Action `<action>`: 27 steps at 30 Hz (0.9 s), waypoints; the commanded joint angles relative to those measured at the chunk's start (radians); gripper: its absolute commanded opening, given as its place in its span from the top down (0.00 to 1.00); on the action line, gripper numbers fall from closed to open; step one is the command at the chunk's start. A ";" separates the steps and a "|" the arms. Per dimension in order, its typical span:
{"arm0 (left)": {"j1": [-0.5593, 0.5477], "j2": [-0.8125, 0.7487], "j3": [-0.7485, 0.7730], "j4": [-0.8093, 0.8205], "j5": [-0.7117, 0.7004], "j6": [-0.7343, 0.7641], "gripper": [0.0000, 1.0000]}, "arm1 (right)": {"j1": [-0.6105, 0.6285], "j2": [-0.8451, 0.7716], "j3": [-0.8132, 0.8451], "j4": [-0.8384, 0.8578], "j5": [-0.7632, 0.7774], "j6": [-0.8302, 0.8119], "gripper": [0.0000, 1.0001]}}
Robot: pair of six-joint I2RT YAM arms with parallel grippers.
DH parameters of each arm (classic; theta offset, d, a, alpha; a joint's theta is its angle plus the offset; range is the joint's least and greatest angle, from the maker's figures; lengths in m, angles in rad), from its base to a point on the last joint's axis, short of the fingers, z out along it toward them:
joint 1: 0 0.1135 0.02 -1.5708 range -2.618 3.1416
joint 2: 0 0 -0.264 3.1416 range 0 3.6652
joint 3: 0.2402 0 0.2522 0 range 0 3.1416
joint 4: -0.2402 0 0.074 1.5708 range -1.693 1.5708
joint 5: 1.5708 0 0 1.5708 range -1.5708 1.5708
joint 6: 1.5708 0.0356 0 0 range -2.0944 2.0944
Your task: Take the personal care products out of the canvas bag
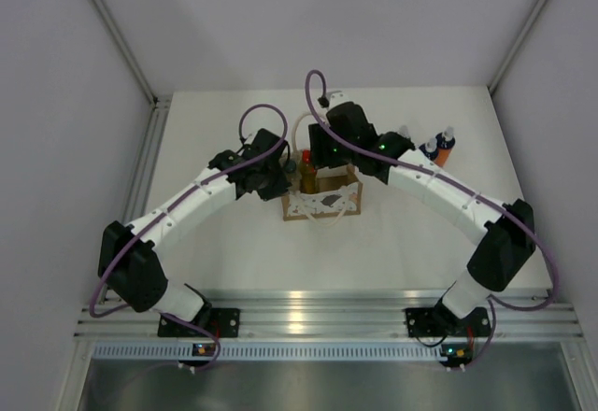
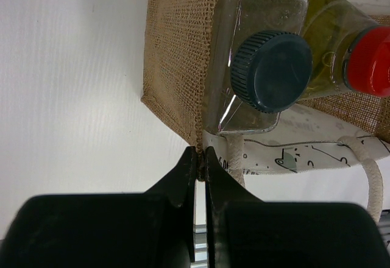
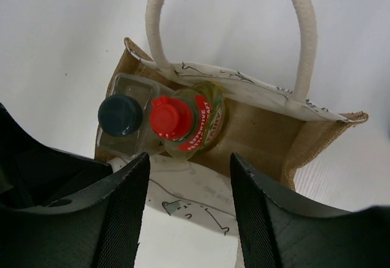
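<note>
The white surface (image 1: pixel 234 252) carries everything, with grey walls around it. The left arm (image 1: pixel 187 210) and the right arm (image 1: pixel 448 191) reach in from the near edge and meet over the middle of the surface, one on each side of the canvas bag (image 1: pixel 322 203).

The bag stands upright and open at the top, its white patterned trim facing the arm bases. One cream rope handle arches above the rim; the other hangs down the front.

The left jaws are clenched. Their black fingers (image 2: pixel 183 170) are pressed together and pinch the bag's corner edge, on the bag's left side as seen from above. The right jaws are released and stand wide apart above the bag's open mouth, with nothing between them.

Two products are inside the bag, crowded side by side and touching at its left end. They are a clear bottle (image 3: pixel 122 116) with a dark grey cap and a yellow bottle (image 3: pixel 183 122) with a red cap. Outside the bag, white-capped bottles (image 1: pixel 443 152) stand on the surface to its right, just beyond the right arm. At least two show there.
</note>
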 commanded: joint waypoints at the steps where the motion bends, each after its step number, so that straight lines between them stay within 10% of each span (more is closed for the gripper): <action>1: 0.003 -0.031 0.020 -0.023 0.020 -0.012 1.00 | 0.029 0.037 0.090 -0.020 0.078 -0.036 0.47; 27: 0.003 -0.035 0.005 -0.023 0.023 -0.015 1.00 | 0.066 0.197 0.201 -0.043 0.080 -0.079 0.54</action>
